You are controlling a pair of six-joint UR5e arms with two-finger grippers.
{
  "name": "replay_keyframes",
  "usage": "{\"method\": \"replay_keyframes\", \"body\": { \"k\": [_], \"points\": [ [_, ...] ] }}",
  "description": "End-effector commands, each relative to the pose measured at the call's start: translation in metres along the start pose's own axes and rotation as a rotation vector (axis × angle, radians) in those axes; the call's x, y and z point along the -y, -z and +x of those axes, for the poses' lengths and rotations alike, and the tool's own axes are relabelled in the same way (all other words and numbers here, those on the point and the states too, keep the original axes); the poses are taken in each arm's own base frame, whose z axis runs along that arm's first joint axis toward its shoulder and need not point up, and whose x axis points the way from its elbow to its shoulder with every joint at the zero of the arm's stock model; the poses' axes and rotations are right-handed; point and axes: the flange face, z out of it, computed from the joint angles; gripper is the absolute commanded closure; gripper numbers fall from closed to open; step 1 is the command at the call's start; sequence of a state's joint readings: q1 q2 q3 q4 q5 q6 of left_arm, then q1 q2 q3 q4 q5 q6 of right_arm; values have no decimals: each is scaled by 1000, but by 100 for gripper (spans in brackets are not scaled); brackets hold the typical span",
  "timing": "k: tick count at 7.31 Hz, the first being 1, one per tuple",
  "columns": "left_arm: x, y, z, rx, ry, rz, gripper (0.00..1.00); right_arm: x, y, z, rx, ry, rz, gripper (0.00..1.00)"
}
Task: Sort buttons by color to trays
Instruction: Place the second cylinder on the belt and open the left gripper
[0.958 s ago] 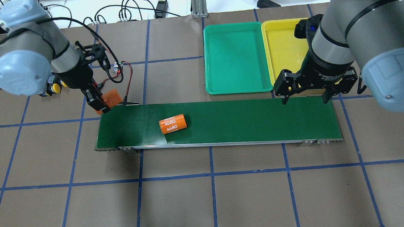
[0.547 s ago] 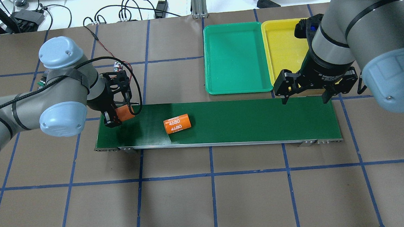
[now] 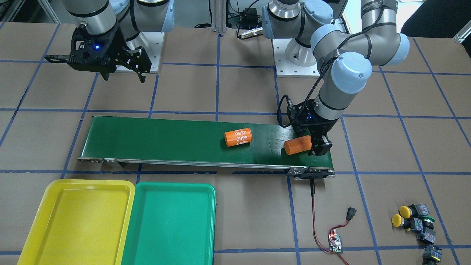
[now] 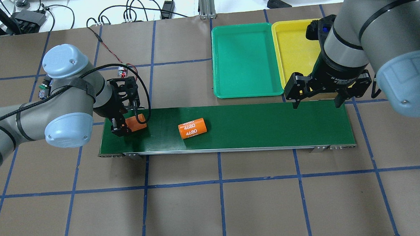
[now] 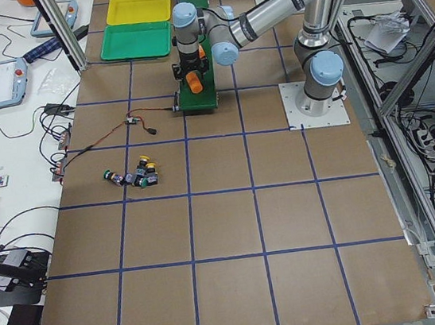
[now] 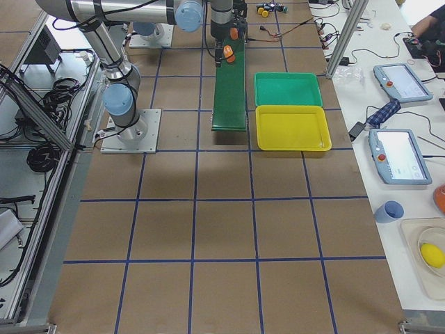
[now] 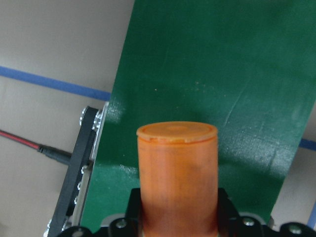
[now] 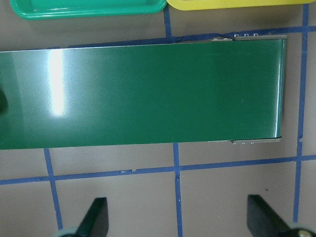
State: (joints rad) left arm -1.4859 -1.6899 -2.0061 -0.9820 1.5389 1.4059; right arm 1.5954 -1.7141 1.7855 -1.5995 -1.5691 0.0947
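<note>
Left pincer (image 3: pixel 312 144) opening around orange cylinder (image 3: pixel 296 145) at belt (image 4: pixel 267 124) end. Advice: set flat, release gently, avoid roll. Right pincer (image 4: pixel 316 103) apart, empty. Buttons (image 3: pixel 415 222) clustered on worktop (image 4: pixel 235 202), well apart from trays (image 3: pixel 173 185).

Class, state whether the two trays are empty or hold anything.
Empty: the yellow tray and the green tray both show bare floors.

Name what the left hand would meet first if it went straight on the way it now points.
Most likely the green conveyor belt. The left hand is opening around an orange cylinder that juts ahead of it, so the cylinder's end would touch first. Its height above the belt is unclear.
</note>
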Motion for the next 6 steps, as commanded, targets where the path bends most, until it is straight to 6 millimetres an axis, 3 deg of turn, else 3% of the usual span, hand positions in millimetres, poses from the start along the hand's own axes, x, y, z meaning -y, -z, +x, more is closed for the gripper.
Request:
{"method": "replay_keyframes", "body": {
  "k": [1, 3, 4, 5, 6],
  "points": [
    [-22, 32, -29, 33, 37, 30, 0, 0, 0, 0, -2, 1, 0, 0],
    [-121, 78, -109, -36, 13, 88, 0, 0, -2, 1, -8, 1, -7, 0],
    [-143, 88, -149, -34, 10, 82, 0, 0, -1, 1, -5, 0, -4, 0],
    [-155, 86, -188, -13, -2, 72, 0, 0, -1, 1, -7, 1, -4, 0],
    [-192, 74, -219, -11, 76, 73, 0, -1, -1, 0, -2, 0, -2, 0]
  ]
}}
